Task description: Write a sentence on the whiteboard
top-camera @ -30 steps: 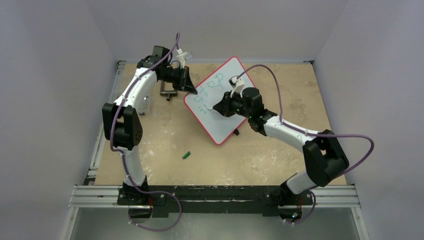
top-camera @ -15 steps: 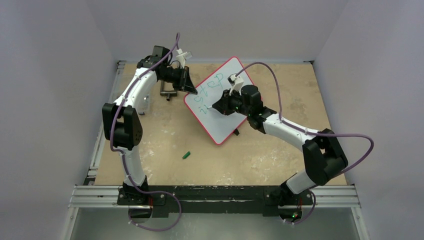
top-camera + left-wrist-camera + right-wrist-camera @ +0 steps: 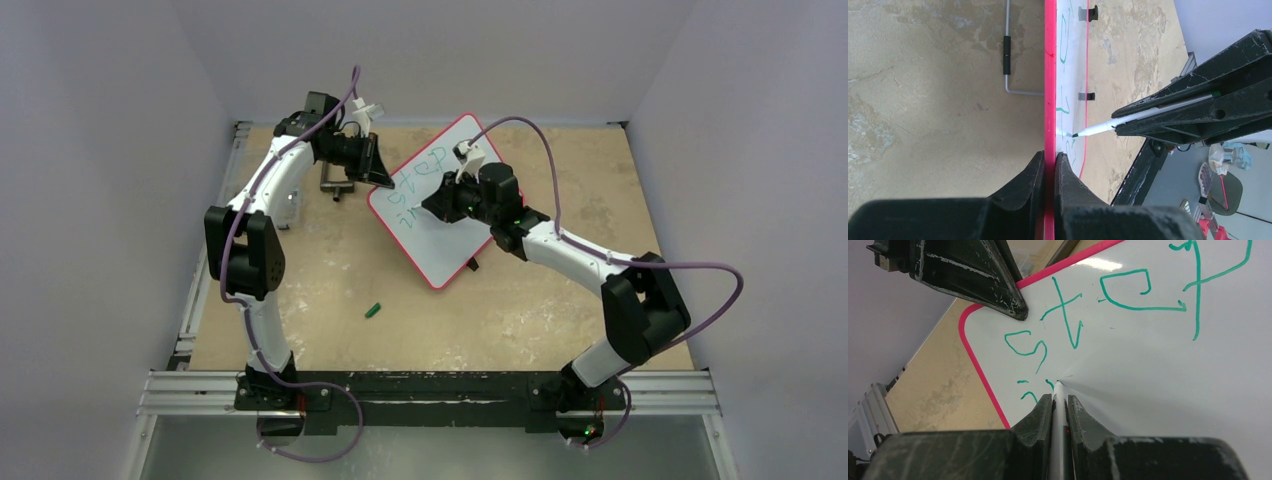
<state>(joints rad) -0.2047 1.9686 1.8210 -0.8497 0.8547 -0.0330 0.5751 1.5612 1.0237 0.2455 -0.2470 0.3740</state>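
The whiteboard [image 3: 445, 225], white with a red rim, stands tilted at the table's far centre. My left gripper [image 3: 378, 172] is shut on its left rim [image 3: 1050, 75], the fingers [image 3: 1049, 156] pinching the red edge from both sides. My right gripper [image 3: 1060, 399] is shut on a white marker [image 3: 1059, 430], whose green tip touches the board's face. The sentence [image 3: 1143, 308] shows as the green word "step" on the first line, with a few short strokes of a second line just left of the tip. In the left wrist view the marker [image 3: 1098, 129] meets the board from the right.
A small green cap [image 3: 373, 310] lies on the tan tabletop in front of the board. A bent metal bar [image 3: 1007, 50] lies behind the board near the left gripper. Black feet [image 3: 1091, 13] stick out from the board's edge. Grey walls close in the table's sides.
My right gripper has slid a little along the board with the marker, to just right of the second line's first strokes. The left gripper and the board have not moved.
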